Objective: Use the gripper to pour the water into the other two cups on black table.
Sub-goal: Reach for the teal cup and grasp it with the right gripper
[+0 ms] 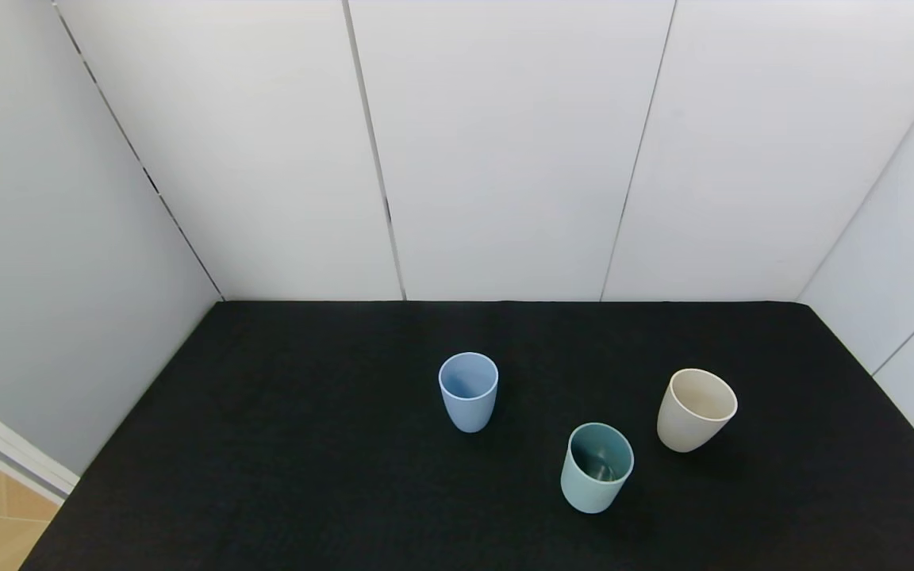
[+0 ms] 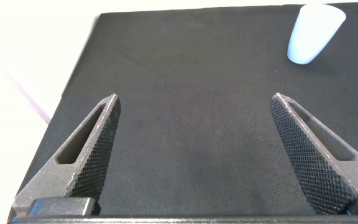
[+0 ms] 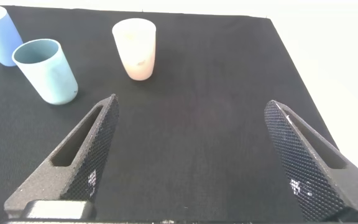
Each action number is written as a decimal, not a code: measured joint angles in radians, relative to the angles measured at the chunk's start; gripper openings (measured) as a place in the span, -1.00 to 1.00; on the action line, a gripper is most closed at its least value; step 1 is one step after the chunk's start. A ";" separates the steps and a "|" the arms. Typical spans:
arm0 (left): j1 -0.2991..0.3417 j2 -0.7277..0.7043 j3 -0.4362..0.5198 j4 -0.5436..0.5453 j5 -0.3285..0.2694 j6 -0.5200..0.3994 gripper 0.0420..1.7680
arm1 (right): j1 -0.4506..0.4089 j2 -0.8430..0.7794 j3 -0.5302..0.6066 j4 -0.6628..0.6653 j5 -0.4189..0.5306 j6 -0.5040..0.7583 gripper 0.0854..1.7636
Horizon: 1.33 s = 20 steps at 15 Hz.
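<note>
So nothing's been picked up yet: three cups stand upright on the matte black cloth-covered worktop (image 1: 306, 444), and neither arm shows in the head view at all. The mint-teal tumbler with the darker inside (image 1: 597, 467) sits nearest the robot, with the light blue matte tumbler (image 1: 468, 391) farther back to its left and the cream-beige matte tumbler (image 1: 696, 409) just to its right, all apart from each other. I can't really make out the water, maybe a faint glint down in the teal one. The right end effector (image 3: 188, 158) is spread wide with nothing in it, hanging over bare worktop with all three cups ahead of it. The left end effector (image 2: 194, 155) is also wide open and empty, off on its own side. My take: go in with the right one, straddle the teal cup mid-body, not up at the rim, and close gently so it doesn't tip. Only the wrist views show the fingers; only the head view shows the cup spacing properly.
</note>
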<state>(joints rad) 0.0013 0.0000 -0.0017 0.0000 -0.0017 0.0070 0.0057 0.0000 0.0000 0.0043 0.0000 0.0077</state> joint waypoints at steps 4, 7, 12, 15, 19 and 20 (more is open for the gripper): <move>0.000 0.000 0.000 0.000 0.000 0.000 0.94 | 0.000 0.000 0.000 0.000 -0.001 0.000 0.94; 0.000 0.000 0.000 0.000 0.000 0.000 0.94 | -0.001 0.007 -0.071 0.034 0.033 0.014 0.94; 0.000 0.000 0.000 0.000 0.000 0.000 0.94 | -0.002 0.128 -0.309 0.183 0.123 0.014 0.94; 0.000 0.000 0.000 0.000 0.000 0.000 0.94 | -0.003 0.303 -0.419 0.202 0.155 -0.013 0.94; 0.000 0.000 0.000 0.000 0.000 0.000 0.94 | 0.006 0.588 -0.561 0.208 0.217 -0.073 0.94; 0.000 0.000 0.000 0.000 0.000 0.000 0.94 | 0.018 0.659 -0.591 0.209 0.224 -0.086 0.94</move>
<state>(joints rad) 0.0013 0.0000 -0.0013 0.0000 -0.0017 0.0066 0.0238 0.6589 -0.5911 0.2130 0.2240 -0.0779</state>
